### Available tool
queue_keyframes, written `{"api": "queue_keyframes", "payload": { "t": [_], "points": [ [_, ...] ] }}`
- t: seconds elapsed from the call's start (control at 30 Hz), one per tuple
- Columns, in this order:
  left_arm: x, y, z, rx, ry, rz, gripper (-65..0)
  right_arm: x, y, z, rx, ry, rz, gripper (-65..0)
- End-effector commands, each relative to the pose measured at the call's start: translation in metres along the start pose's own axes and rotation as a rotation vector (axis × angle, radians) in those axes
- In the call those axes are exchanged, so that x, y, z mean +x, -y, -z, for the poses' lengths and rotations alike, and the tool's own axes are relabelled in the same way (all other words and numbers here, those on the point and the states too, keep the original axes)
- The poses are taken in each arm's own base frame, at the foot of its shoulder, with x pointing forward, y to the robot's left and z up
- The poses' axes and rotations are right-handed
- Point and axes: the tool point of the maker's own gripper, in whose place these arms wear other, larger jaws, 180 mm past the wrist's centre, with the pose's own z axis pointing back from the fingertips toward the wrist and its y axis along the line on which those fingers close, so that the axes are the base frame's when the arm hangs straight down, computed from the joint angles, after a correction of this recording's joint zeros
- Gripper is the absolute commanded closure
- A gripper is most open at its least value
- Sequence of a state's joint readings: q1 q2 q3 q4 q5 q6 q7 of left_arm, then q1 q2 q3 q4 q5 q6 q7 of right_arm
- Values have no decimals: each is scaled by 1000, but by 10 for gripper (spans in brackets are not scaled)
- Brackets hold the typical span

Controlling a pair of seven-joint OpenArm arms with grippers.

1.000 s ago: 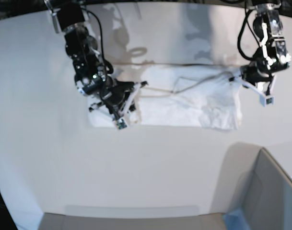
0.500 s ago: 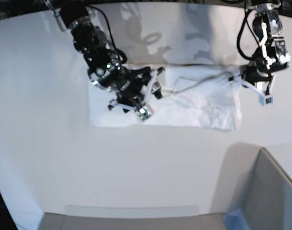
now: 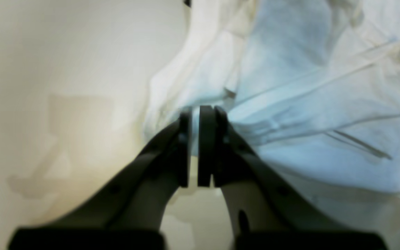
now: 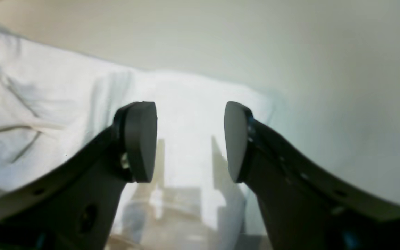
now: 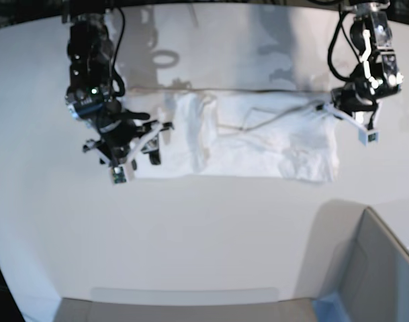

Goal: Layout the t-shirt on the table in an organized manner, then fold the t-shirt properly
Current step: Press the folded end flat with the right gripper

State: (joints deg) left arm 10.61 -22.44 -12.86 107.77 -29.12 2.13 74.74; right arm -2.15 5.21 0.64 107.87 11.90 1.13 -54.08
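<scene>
A white t-shirt (image 5: pixel 258 137) lies spread across the upper middle of the pale surface (image 5: pixel 204 228) in the base view, its left end doubled over into a narrow, rumpled fold and its right end puckered.

At the frame's upper right, the left tool (image 3: pixel 193 146) has its pads pressed almost together at the shirt's edge; the wrist view shows only a thin gap between them, and whether any cloth is caught there cannot be told.

At the frame's left, the right tool (image 4: pixel 190 140) hangs with its pads spread wide above the folded end, gripping nothing.

The cloth looks light, thin and limp, so it should sag and wrinkle wherever it goes unsupported, and likely slides easily on the smooth surface. The safest holds appear to be hems and corners, pinched at both ends to keep the fabric taut.
</scene>
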Motion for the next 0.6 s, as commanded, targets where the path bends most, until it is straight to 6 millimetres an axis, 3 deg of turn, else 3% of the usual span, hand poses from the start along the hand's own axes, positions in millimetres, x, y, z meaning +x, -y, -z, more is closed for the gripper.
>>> {"api": "queue_keyframes", "payload": {
  "t": [0.0,0.17,0.27,0.33,0.57],
  "points": [
    [11,2,-4,-4,38,4,-51,6,3,5,0,15,2,-311],
    [8,7,-3,-18,33,-5,-51,-38,7,43,10,-155,23,-311],
    [8,6,-3,-16,32,-4,-51,-49,12,52,3,-199,33,-311],
    [6,5,-3,-13,28,-2,-51,-36,9,46,7,-158,24,-311],
    [5,5,-3,-13,25,-5,-51,35,-22,0,51,89,-15,-311]
  ]
}}
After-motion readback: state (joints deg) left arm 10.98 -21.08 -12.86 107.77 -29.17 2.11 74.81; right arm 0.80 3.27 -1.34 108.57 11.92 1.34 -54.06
